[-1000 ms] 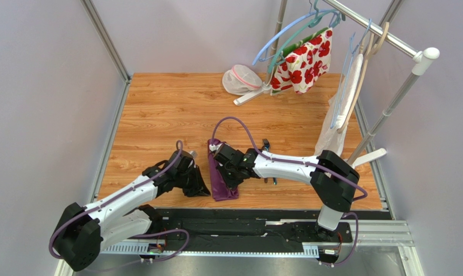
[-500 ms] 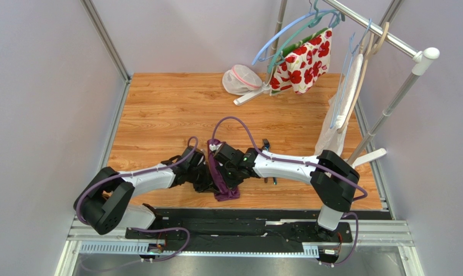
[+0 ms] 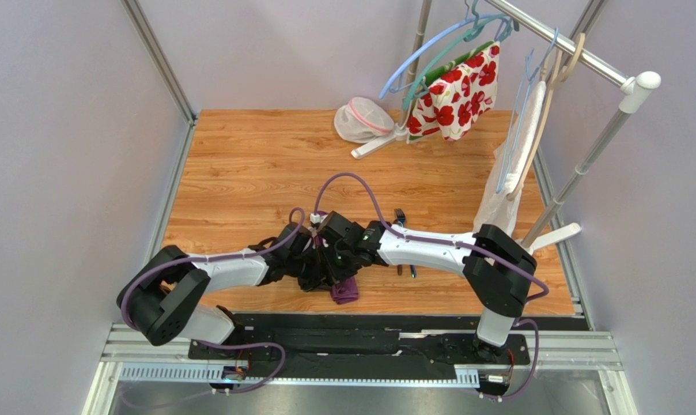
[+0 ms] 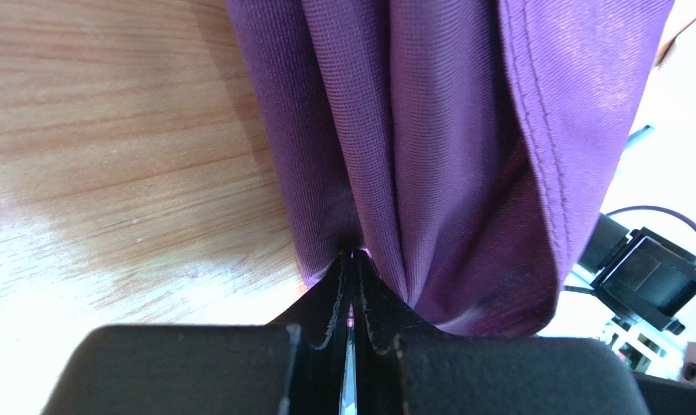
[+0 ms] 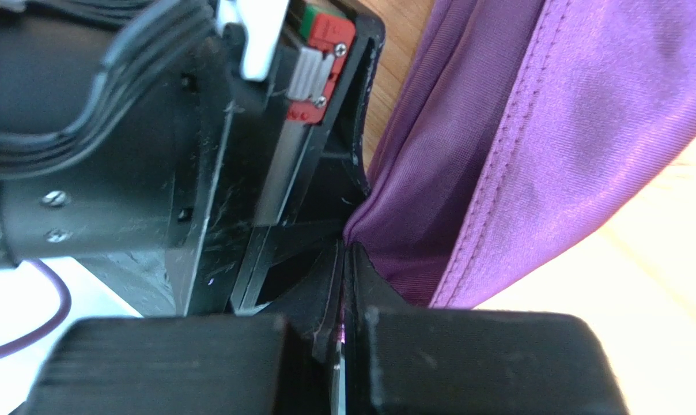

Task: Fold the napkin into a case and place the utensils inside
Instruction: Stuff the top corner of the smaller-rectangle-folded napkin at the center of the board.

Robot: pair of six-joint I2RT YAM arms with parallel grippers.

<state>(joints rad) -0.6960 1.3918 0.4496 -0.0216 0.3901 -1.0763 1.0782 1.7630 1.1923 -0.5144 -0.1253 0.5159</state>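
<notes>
Left end effector (image 4: pixel 352 259): pinches napkin (image 4: pixel 429 156) fold, forearm stretched rightward low over counter (image 3: pixel 239 164). Right end effector (image 5: pixel 344 259): clamps same napkin, forearm stretched leftward, crowding its opposite.

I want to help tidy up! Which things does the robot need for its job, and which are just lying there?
Job: napkin, pinched by left claw and right claw; utensils, mostly hidden.
Lying about: mesh pouch, flowered cloth, rack, white cloth.
</notes>
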